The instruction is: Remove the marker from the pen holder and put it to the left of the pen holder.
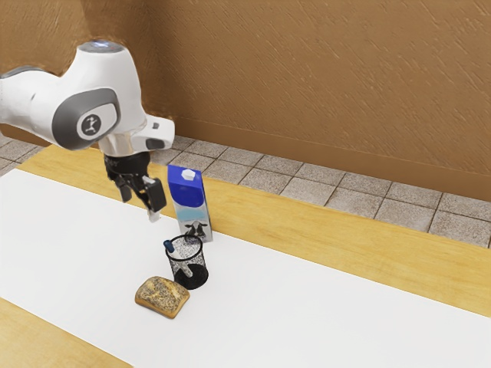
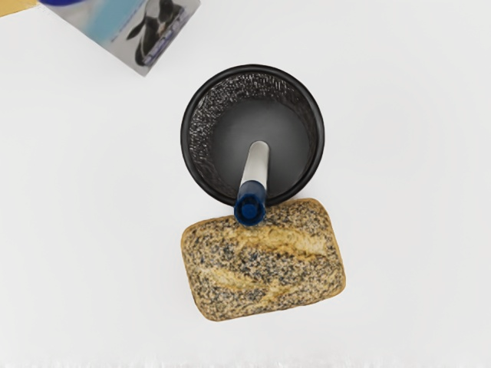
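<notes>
bread (image 2: 265, 261) with a seed-speckled crust lies just beside the black mesh pen holder (image 2: 188, 138). the marker (image 2: 255, 166) is inside the holder, leaning, its pale, smooth barrel reaching down to the bottom and its dark blue end (image 2: 250, 208) up over the rim on the bread's side. near the holder stands a carton (image 1: 186, 195) with a blue top, a white cap, a pale blue band and a cow's face; its small lettering is unreadable. on the arm (image 1: 69, 100), the jaws stand apart above the worktop (image 1: 399, 238), empty.
</notes>
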You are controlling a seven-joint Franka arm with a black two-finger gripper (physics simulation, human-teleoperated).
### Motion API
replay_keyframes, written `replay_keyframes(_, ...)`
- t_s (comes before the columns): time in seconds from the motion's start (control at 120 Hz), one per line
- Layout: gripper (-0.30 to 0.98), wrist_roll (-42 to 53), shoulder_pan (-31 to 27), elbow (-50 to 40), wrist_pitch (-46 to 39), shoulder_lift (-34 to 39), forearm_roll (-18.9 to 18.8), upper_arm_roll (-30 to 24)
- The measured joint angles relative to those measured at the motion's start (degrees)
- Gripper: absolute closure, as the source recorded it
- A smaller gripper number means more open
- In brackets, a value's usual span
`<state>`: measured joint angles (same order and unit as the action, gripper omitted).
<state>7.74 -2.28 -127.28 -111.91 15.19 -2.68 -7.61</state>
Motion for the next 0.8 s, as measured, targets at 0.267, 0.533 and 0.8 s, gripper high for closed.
replay_keyframes(0.267, 0.0, 0.03, -0.04, -7.69, -19.09, -7.1, 1.07, 0.52)
replay_keyframes(0.533, 0.0, 0.89, -0.7, -7.88, -26.58, -12.34, 2.9, 1.7)
replay_keyframes(0.8, 0.36, 1.57, -0.2, -8.18, -27.66, -12.72, 4.05, 1.72)
